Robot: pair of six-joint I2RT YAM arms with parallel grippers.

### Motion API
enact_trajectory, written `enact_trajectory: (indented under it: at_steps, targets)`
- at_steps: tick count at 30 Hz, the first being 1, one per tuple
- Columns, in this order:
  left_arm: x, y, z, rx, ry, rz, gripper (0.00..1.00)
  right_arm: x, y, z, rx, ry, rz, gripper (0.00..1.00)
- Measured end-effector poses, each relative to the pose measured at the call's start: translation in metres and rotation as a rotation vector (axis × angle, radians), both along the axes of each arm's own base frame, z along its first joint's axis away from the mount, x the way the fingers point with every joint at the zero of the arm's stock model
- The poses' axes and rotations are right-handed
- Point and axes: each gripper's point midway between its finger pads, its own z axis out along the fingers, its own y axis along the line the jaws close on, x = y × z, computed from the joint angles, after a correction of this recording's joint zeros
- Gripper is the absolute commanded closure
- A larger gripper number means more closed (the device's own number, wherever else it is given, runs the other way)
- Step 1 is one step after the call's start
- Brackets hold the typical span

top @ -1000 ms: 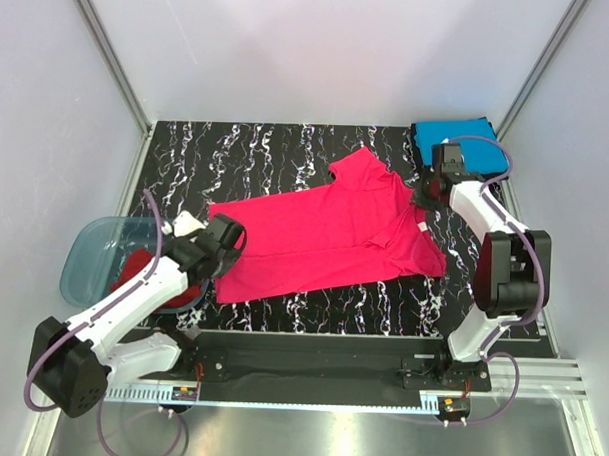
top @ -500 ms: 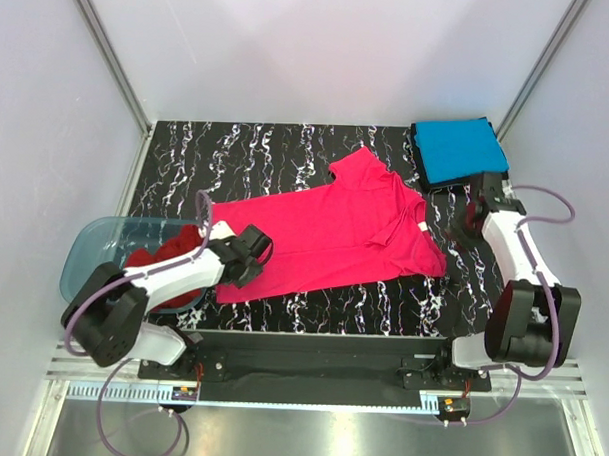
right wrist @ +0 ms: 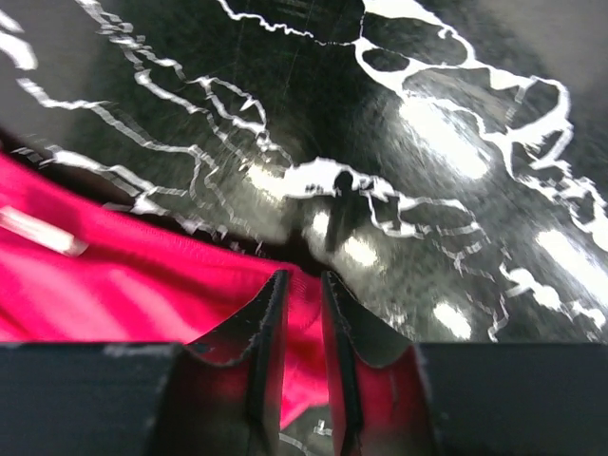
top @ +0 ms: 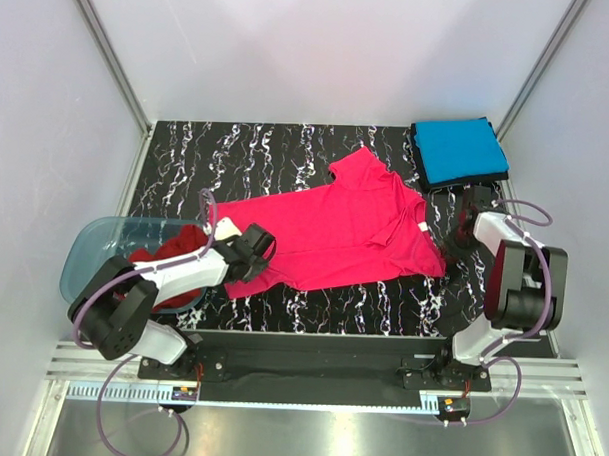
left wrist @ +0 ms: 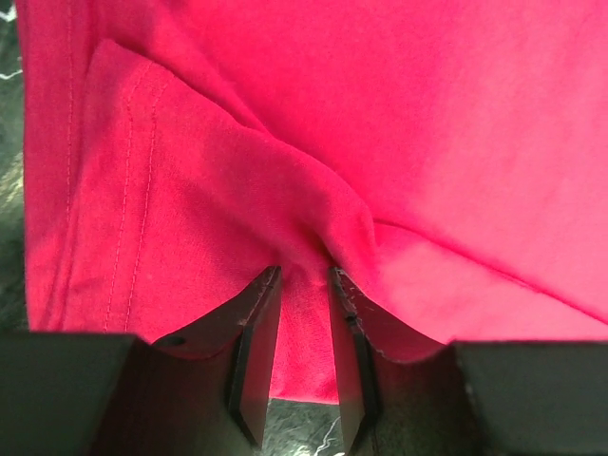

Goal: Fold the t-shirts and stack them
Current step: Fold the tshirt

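One black marbled table (top: 287,147) carries a pink-red t-shirt (top: 334,234) spread flat across its middle. At 8 o'clock a translucent tub (top: 83,252) holds a darker red t-shirt (top: 141,260). At 1 o'clock a blue t-shirt (top: 457,151) lies folded. The left gripper (left wrist: 299,356) sits at the pink-red t-shirt's 8 o'clock corner, jaws nearly together, pinching a ridge of its hem. The right gripper (right wrist: 304,366), at its 3 o'clock edge, has its jaws almost closed on the cloth's rim.
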Motion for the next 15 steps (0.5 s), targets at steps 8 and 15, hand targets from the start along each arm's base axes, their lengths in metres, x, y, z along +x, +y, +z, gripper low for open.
enact_trajectory:
  at_steps: [8,15]
  targets:
    - [-0.001,0.002,0.002,0.022,0.01,-0.011,0.67,0.011,-0.01,-0.014,0.012,-0.011,-0.006,1.0]
    - [-0.021,0.019,0.001,0.097,0.079,-0.033,0.67,-0.004,-0.046,-0.012,-0.049,0.008,-0.121,1.0]
